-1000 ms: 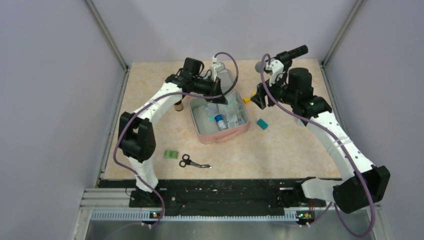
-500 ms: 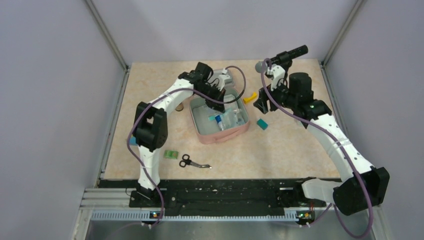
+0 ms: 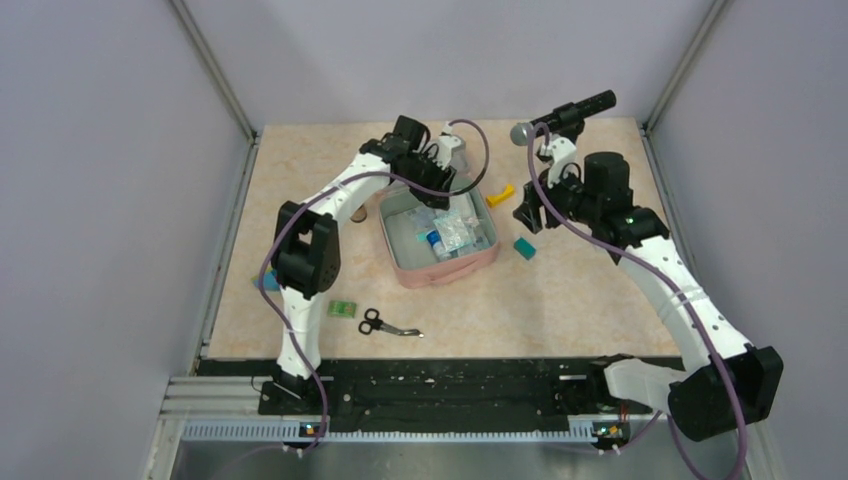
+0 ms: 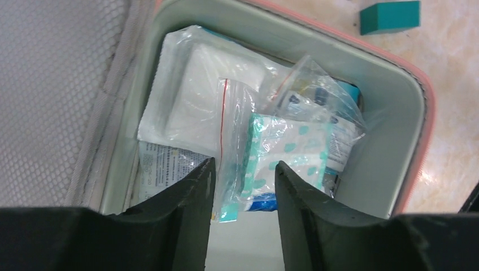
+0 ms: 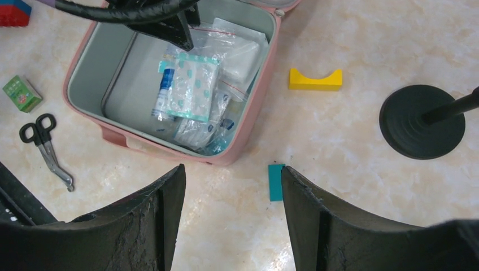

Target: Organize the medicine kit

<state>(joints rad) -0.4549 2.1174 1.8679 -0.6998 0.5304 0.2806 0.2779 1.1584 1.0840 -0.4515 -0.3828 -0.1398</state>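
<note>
The medicine kit is a pink case lying open mid-table, its grey-green tray holding several clear zip bags and packets. A zip bag with a teal-patterned pack rests on top of that pile. My left gripper hovers over the tray's far end, open, with the bag's loose edge showing between the fingers but not pinched. The kit's mesh lid stands along its far edge. My right gripper hangs open above bare table right of the kit, holding nothing.
A teal block and a yellow arch block lie right of the kit. A black stand rises at the back right. Scissors and a small green box lie in front; a brown bottle stands left.
The left gripper carried the zip bag down into the tray and opened; the bag now lies on the pile. The right gripper drifted slightly right, still open.
</note>
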